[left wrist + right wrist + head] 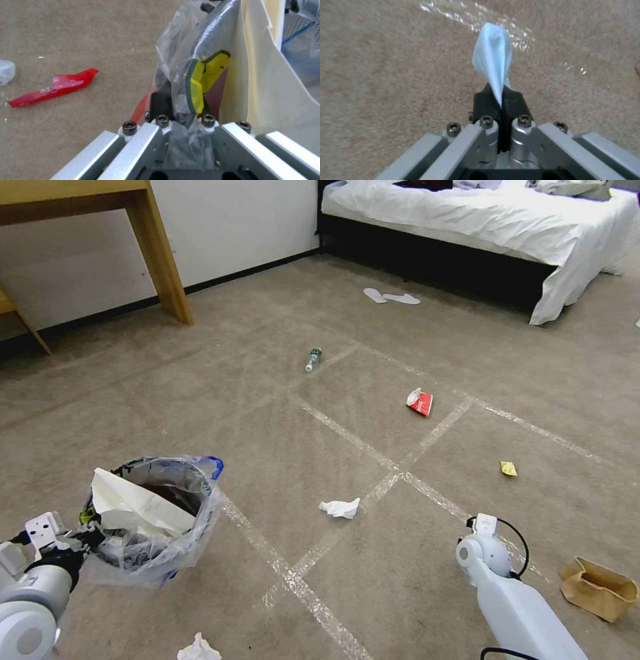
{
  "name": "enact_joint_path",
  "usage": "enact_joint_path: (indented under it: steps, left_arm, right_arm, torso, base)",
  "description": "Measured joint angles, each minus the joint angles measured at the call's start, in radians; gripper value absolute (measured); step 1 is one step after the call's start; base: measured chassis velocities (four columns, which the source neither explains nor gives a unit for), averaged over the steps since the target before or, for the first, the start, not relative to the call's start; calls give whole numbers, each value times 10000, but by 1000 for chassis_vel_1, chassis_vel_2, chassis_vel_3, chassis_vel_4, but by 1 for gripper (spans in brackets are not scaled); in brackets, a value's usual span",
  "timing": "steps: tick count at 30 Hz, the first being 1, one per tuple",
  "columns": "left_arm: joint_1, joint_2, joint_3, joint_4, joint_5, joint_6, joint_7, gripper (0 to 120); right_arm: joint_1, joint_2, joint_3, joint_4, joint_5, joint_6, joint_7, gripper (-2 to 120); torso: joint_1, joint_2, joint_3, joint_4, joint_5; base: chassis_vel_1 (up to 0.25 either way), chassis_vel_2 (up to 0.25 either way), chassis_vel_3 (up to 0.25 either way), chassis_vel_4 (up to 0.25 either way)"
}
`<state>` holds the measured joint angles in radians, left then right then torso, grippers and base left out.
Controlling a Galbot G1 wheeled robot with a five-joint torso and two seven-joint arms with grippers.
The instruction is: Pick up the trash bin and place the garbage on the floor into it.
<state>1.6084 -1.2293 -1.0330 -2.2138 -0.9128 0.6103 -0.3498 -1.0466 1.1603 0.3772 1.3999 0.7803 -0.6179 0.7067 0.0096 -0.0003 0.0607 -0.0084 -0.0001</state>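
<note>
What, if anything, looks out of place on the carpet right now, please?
Litter is strewn across the floor: a bottle, a red wrapper, a tissue and a brown paper bag. Two white slippers lie loose beside the bed.

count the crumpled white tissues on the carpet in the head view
2: one crumpled tissue by the tape crossing mid-floor, another tissue at the near edge by the left arm. More may be hidden.
</note>
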Motion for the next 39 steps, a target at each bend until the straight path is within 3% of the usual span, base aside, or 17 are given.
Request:
enact_joint_path:
  steps: [8, 9, 11, 12, 14, 16, 17, 23, 27, 33, 35, 38, 39]
  left_arm:
    - [76, 9, 20, -180, 8, 20, -22, 0]
    - [161, 13, 20, -295, -17, 56, -36, 0]
    - [161, 13, 20, -295, -17, 56, -36, 0]
    - [234, 4, 25, -410, -103, 106, -64, 0]
    - [320, 3, 60, -604, -255, 173, -160, 0]
    - [349, 4, 79, -701, -372, 206, -201, 0]
    - [375, 1, 98, -809, -525, 260, -271, 0]
    - [501, 21, 150, -1074, -783, 354, -386, 0]
    - [561, 47, 323, -1264, -925, 440, -444, 0]
    - [487, 23, 563, -1359, -986, 511, -510, 0]
    - [439, 30, 661, -1388, -1008, 554, -537, 0]
    - [414, 31, 702, -1389, -1007, 562, -545, 0]
    - [373, 40, 771, -1371, -1009, 568, -547, 0]
  right_arm:
    - [-635, -546, 70, 2547, 328, 540, -469, 0]
    - [-832, -991, -91, 4136, 550, 1138, -945, 0]
    - [-832, -991, -91, 4136, 550, 1138, -945, 0]
    - [-848, -1423, -373, 5443, 745, 1947, -1469, 0]
    - [-456, -1982, -799, 7126, 1337, 2642, -2058, 0]
    - [-192, -2249, -1029, 7707, 1649, 3014, -2321, 0]
    - [80, -2568, -1302, 8223, 1888, 3427, -2714, 0]
    - [758, -3365, -2062, 9085, 2425, 4404, -3649, 0]
    - [1962, -3724, -3379, 9456, 2792, 5366, -4396, 0]
    - [3670, -3516, -4863, 9811, 3688, 5444, -4375, 0]
    - [4647, -3232, -5847, 9911, 4251, 5191, -4015, 0]
    - [5098, -3060, -6330, 9919, 4578, 4993, -3775, 0]
    - [5870, -2727, -7117, 9806, 5061, 4733, -3358, 0]
  torso:
    - [-2, 1, -2, 0, 2]
    - [-3, 2, -3, 0, -4]
    - [-3, 2, -3, 0, -4]
    - [-4, 3, -4, 3, -2]
    - [-4, 3, -5, 3, -2]
    - [-4, 4, -4, 3, -12]
    - [-4, 4, -3, 3, 4]
    - [-4, 4, -3, 0, 1]
    - [-4, 3, -2, 1, 3]
    - [-4, 3, -2, 0, -1]
    - [-3, 3, -2, 2, -2]
    - [-3, 3, -1, 2, -2]
    - [-3, 4, -1, 1, 0]
  base:
    - [0, 0, 0, 0]
    - [0, 0, 0, 0]
    - [0, 0, 0, 0]
    - [0, 0, 0, 0]
    - [0, 0, 0, 0]
    - [0, 0, 0, 0]
    - [0, 0, 0, 0]
    - [0, 0, 0, 0]
    - [0, 0, 0, 0]
    - [0, 0, 0, 0]
    - [0, 0, 0, 0]
    - [0, 0, 0, 0]
    - [0, 0, 0, 0]
